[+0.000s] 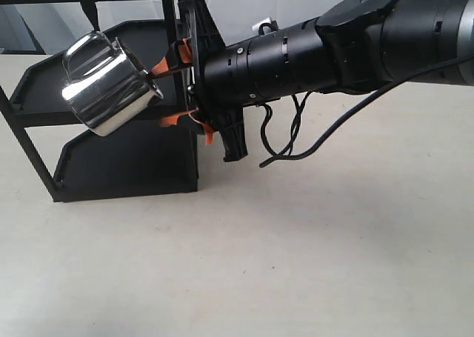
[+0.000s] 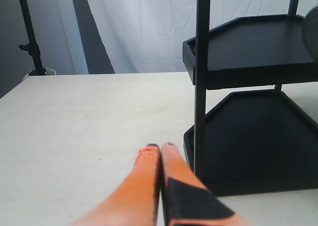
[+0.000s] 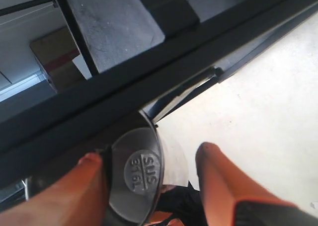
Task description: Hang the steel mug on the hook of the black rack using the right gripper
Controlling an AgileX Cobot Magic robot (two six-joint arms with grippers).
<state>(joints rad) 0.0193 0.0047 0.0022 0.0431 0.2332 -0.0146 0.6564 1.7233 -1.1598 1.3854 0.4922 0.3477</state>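
The pale worktop lay nearest and carried the black rack at the far left. Above it, the right gripper was extended leftward from its thick black arm, its 2 orange fingers parted beside the steel mug. The mug hung clear of the worktop, tilted, in front of the rack's upper tray, its looped handle turned up toward the crossbar. That tilt was judged to present the loop to the hook, which was seen only as a short prong under the top bar; the loop was already on it.

In the right wrist view, the mug's base was seen beside one orange finger, stamped "SUS 316L", with the second finger standing apart on the other side. No other writing was legible.

The left gripper was kept low over the worktop, near the rack's near post, fingers pressed together on nothing, apparently parked clear of the work.
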